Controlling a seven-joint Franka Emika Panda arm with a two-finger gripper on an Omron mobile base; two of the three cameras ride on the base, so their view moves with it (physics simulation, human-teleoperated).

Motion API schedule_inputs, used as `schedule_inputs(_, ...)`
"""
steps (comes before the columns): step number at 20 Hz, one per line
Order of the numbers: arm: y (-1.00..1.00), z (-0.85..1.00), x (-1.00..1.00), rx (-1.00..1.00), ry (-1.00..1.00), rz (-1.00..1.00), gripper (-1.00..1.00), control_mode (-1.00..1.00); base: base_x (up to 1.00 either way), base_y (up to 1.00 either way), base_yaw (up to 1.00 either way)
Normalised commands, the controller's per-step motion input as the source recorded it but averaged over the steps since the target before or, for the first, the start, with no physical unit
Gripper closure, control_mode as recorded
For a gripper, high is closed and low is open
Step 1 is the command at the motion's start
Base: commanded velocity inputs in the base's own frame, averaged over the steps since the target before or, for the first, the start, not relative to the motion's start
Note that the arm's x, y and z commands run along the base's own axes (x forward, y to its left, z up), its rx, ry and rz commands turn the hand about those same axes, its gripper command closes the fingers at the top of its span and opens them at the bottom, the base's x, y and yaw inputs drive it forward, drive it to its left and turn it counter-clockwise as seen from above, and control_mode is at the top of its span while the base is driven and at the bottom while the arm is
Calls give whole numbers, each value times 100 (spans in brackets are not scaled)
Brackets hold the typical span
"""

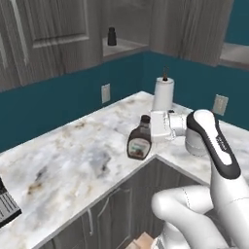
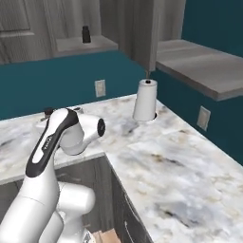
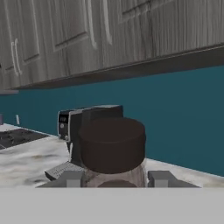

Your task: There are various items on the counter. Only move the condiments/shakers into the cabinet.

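Observation:
My gripper (image 1: 147,127) is shut on the dark brown squeeze bottle (image 1: 139,142) with a pale label, holding it upright by the neck over the inner corner edge of the marble counter (image 1: 73,160). In the hand view the bottle's dark cap (image 3: 112,144) fills the space between my fingertips (image 3: 72,178). Whether its base touches the counter I cannot tell. From the right base view, only the bottle's cap (image 2: 47,111) peeks out behind my arm. A small dark shaker (image 1: 112,36) stands on the open cabinet's shelf (image 1: 124,47), also visible as the shaker (image 2: 86,34) on that shelf (image 2: 71,46).
A white paper towel roll (image 1: 164,94) stands at the back of the counter near the wall, the same roll (image 2: 145,99) in the right base view. A dark appliance (image 3: 83,127) sits further along the counter. Wall outlets (image 1: 105,92) are on the teal backsplash. A second open shelf (image 2: 204,66) is at right.

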Motion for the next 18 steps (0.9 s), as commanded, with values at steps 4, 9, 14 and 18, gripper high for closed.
schedule_inputs(4,0,0,0,0,0,0,100,100,53,0,22)
schedule_inputs(9,0,0,0,0,0,0,100,100,100,24,-7)
schedule_inputs(14,0,0,0,0,0,0,100,100,100,17,-9)
schedule_inputs(18,0,0,0,0,0,0,100,100,100,-11,-32)
